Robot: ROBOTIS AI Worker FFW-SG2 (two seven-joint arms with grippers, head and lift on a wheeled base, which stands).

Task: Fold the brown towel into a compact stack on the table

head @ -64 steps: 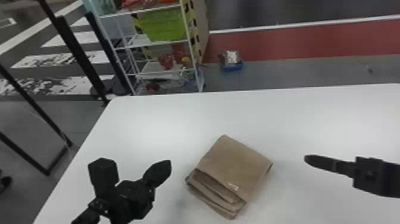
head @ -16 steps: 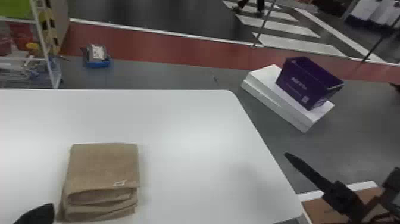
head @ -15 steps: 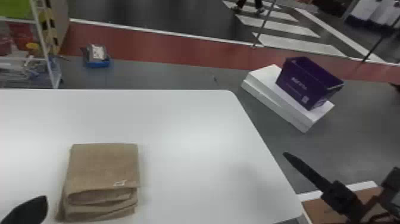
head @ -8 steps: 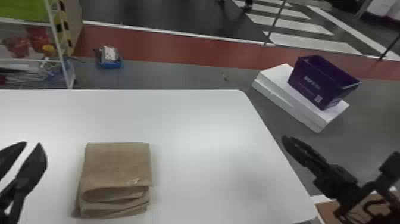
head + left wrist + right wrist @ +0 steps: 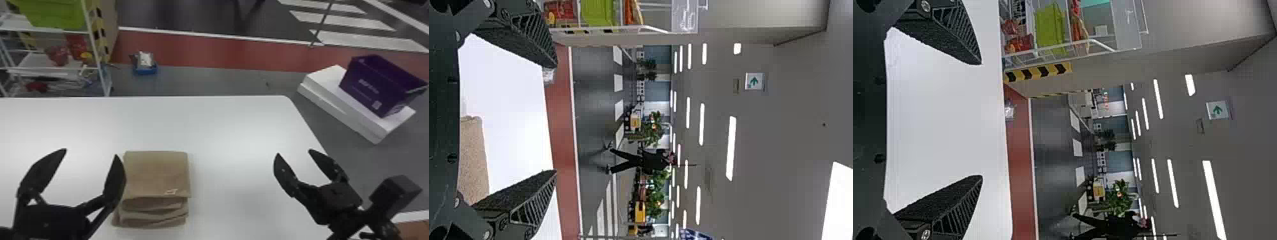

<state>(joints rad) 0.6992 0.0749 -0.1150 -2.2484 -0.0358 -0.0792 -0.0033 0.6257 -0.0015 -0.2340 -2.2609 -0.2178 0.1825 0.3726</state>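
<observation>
White table [image 5: 236, 134], smooth-topped, one rounded far corner in sight; beyond it, grey floor with a red strip [image 5: 198, 49]. Background lots: white wire shelving [image 5: 88, 22] with a green bin [image 5: 57, 12]; blue tray [image 5: 146, 70] on the floor; purple box [image 5: 376, 86] on a white slab [image 5: 322, 79].

Item: brown towel [image 5: 156, 174], one, lying flat on the tabletop left of centre in your head view. Form: a squarish stack of several layers, small pale label [image 5: 170, 191] near the front of the top panel. Condition: far edge neat; near edge showing stepped folds, the lower layers jutting a little towards you and to the left.

Left gripper [image 5: 91, 153]: fingers spread wide, nothing between them, its inner finger just beside the towel's left edge; you cannot tell whether they touch.

Right gripper [image 5: 293, 152]: fingers well parted, empty, over the table's right part, well apart from the towel.

Stage, as judged: folding looks essentially complete, leaving you at release or final check. Next move, as judged: if the stack satisfies you, draw the left gripper clear without brushing the cloth; if not, square the near edge with light pressure. Risk: a snagged finger could drag the loose lower layers askew.
</observation>
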